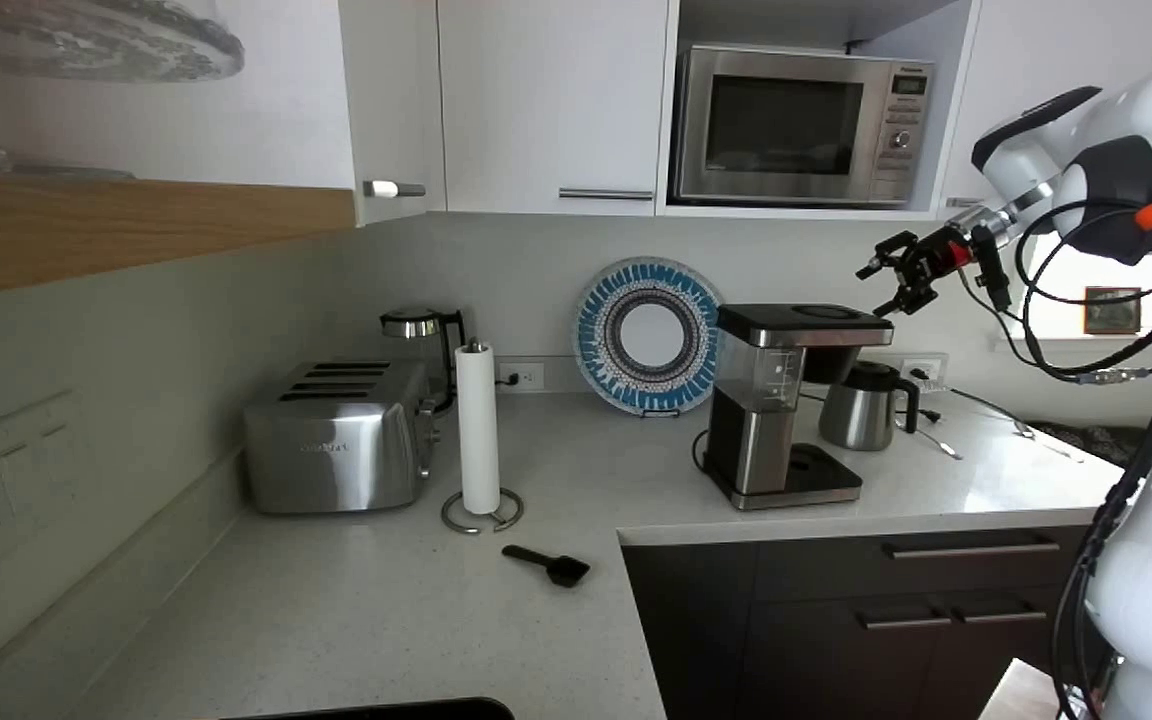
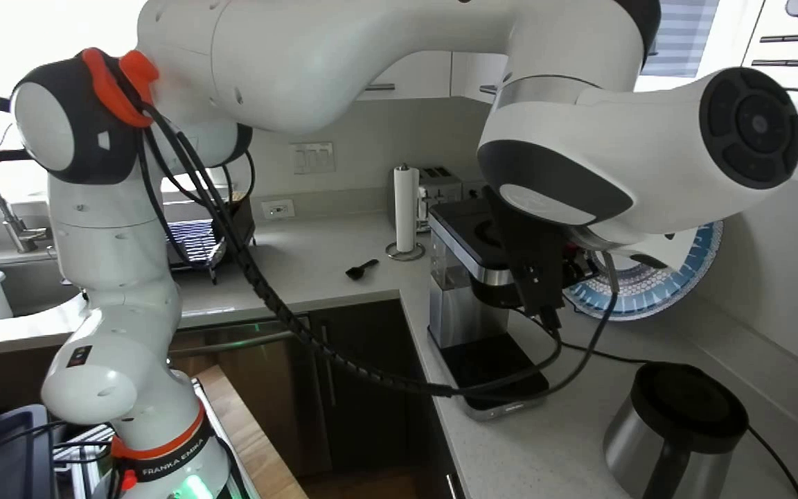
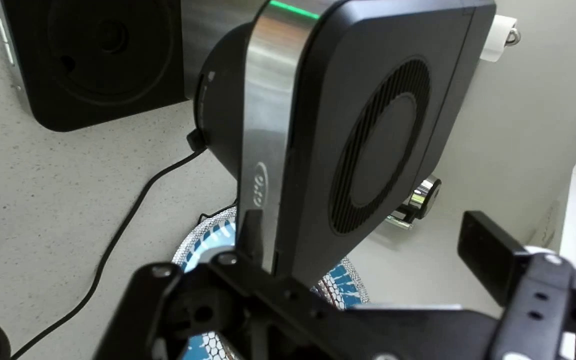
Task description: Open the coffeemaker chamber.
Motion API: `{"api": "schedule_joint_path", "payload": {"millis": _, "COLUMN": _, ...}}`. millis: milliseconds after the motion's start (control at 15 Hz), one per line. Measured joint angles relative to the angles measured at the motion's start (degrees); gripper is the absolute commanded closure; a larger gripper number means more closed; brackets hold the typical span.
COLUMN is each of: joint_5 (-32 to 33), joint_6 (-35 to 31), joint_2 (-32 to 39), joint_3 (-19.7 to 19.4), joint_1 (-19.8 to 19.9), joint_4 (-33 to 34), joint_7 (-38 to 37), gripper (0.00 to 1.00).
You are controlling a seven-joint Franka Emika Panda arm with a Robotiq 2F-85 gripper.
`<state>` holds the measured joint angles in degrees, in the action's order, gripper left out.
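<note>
The black and silver coffeemaker [image 1: 764, 455] stands upright on the counter; it also shows in an exterior view [image 2: 465, 319] and the wrist view [image 3: 270, 115]. The chamber's flat black lid [image 1: 804, 318] lies shut on its top; it also shows in an exterior view [image 2: 465, 218] and fills the middle of the wrist view [image 3: 313, 125]. My gripper [image 1: 876, 291] is open and empty at the carafe-side end of the top. In the wrist view, the gripper [image 3: 370, 243] has one finger in front of the silver band and the other beyond the lid's side. Contact cannot be told.
The steel carafe [image 1: 858, 408] stands beside the coffeemaker. A blue patterned plate [image 1: 601, 330] leans on the wall behind. A toaster [image 1: 331, 450], paper towel roll [image 1: 479, 430] and black scoop [image 1: 564, 570] are farther along the counter. A microwave [image 1: 786, 125] and cabinets hang above.
</note>
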<state>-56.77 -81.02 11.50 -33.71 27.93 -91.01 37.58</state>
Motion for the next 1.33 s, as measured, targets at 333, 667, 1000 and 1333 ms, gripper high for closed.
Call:
{"api": "schedule_joint_path", "payload": {"millis": 333, "joint_5": -0.6, "joint_6": 2.4, "joint_2": 2.3, "joint_3": 4.0, "joint_1": 3.5, "joint_4": 2.2, "joint_7": -0.1, "gripper": 0.00}}
{"api": "schedule_joint_path", "payload": {"millis": 667, "joint_5": -0.8, "joint_6": 3.2, "joint_2": 3.2, "joint_3": 6.8, "joint_1": 5.8, "joint_4": 3.6, "joint_7": -0.5, "gripper": 0.00}}
{"api": "schedule_joint_path", "payload": {"millis": 1000, "joint_5": -1.9, "joint_6": 5.2, "joint_2": 3.8, "joint_3": 8.4, "joint_1": 7.9, "joint_4": 4.4, "joint_7": -0.8, "gripper": 0.00}}
{"api": "schedule_joint_path", "payload": {"millis": 1333, "joint_5": -4.6, "joint_6": 9.1, "joint_2": 3.7, "joint_3": 9.1, "joint_1": 9.8, "joint_4": 5.9, "joint_7": -1.6, "gripper": 0.00}}
